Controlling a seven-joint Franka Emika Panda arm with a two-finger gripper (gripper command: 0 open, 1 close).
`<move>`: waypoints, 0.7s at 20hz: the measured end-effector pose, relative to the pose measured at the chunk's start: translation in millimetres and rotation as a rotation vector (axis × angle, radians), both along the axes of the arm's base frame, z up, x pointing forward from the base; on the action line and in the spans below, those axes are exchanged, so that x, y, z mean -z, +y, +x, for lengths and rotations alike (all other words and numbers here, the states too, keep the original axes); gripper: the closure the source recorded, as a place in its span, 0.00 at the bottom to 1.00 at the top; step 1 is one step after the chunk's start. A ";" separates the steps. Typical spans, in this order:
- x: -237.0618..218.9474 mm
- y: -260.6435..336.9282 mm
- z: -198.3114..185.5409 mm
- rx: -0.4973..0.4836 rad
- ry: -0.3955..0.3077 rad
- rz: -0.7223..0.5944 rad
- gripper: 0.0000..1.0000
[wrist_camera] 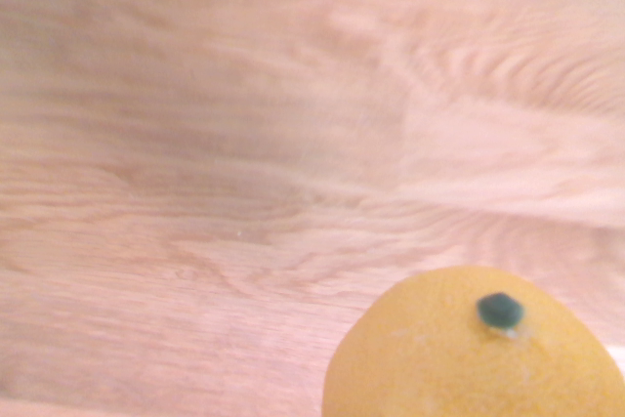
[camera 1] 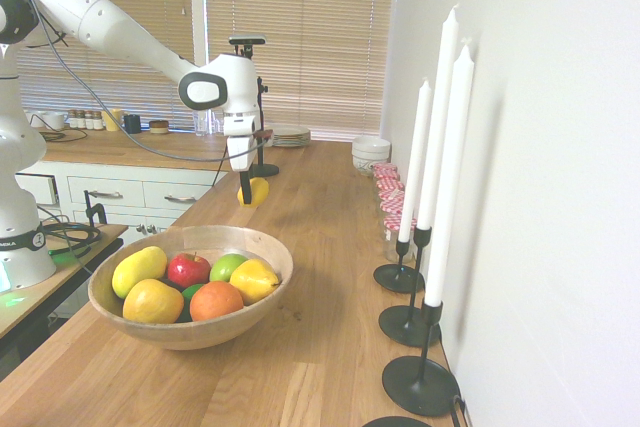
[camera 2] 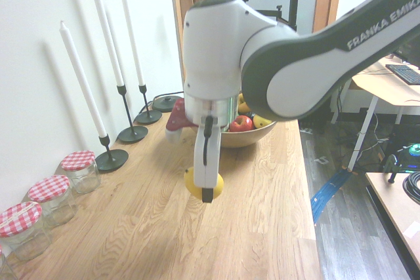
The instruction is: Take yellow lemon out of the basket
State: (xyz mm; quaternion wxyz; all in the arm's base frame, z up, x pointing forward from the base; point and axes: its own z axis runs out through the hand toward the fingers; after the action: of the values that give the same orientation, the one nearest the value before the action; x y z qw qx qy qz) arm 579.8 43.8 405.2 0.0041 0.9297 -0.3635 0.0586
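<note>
In the first exterior view, the basket (camera 1: 191,292) sits at the left of the wooden counter (camera 1: 320,247), holding mixed fruit (a red apple (camera 1: 187,269) among them). Farther along the counter, well apart from it, the gripper (camera 1: 246,190) is clamped on the yellow lemon (camera 1: 257,191), held clear of the wood. White candles (camera 1: 437,117) line the wall at the right.

A long wooden counter (camera 1: 330,247) runs beside a white wall (camera 1: 540,147), with slatted blinds (camera 1: 300,27) apparently covering bright windows.
</note>
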 end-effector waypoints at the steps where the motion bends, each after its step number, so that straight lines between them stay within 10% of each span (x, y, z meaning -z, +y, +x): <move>1: 9.7 0.1 1.6 0.005 0.006 0.001 1.00; 14: 58.3 -25.8 11.8 0.091 0.025 0.028 1.00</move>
State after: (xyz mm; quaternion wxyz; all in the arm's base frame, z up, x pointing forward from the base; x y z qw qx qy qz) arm 591.6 17.9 346.9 -0.0015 0.9129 -0.4061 0.0416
